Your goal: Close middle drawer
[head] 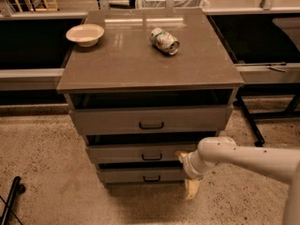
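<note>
The middle drawer (140,153) is the second of three grey wood-grain drawers, with a small dark bar handle (152,157). Its front sits almost in line with the others, with a narrow dark gap above it. My gripper (186,172) is at the right end of the drawer front, at the end of my white arm (243,159). One yellowish finger (191,189) points down towards the floor and another tip touches the drawer's right edge. The top drawer (150,120) stands slightly out. The bottom drawer (140,175) is below.
On the cabinet top (140,64) lie a white bowl (85,33) at the back left and a can on its side (164,41). Dark benches flank the cabinet. A black metal leg (248,121) stands to the right. A dark object (11,198) lies on the floor at the lower left.
</note>
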Available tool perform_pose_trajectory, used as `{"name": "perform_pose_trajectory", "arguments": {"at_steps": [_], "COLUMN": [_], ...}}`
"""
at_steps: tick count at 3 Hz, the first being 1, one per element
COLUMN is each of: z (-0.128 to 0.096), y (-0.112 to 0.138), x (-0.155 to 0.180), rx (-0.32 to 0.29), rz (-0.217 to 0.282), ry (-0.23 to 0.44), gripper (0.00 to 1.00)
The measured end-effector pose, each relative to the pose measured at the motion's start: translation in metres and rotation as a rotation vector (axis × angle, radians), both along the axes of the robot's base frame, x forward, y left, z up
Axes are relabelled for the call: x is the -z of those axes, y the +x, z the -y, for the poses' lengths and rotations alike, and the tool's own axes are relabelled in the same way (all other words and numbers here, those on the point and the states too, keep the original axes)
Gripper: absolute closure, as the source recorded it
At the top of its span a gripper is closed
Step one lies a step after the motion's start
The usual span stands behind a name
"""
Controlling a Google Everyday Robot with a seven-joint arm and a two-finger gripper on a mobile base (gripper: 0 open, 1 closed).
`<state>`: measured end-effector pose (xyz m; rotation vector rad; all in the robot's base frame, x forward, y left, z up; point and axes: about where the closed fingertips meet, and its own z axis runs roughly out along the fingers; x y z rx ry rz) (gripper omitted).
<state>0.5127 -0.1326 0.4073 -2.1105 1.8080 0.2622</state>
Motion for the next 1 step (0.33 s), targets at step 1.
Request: {"name": "perform_pose_trajectory", "arguments": {"at_steps": [1], "z": [0.0156], "y": [-0.0201], "x": [-0.0359], "rx": [-0.008], "rz": [0.064], "ry": [0.002], "gripper": [0.0]}}
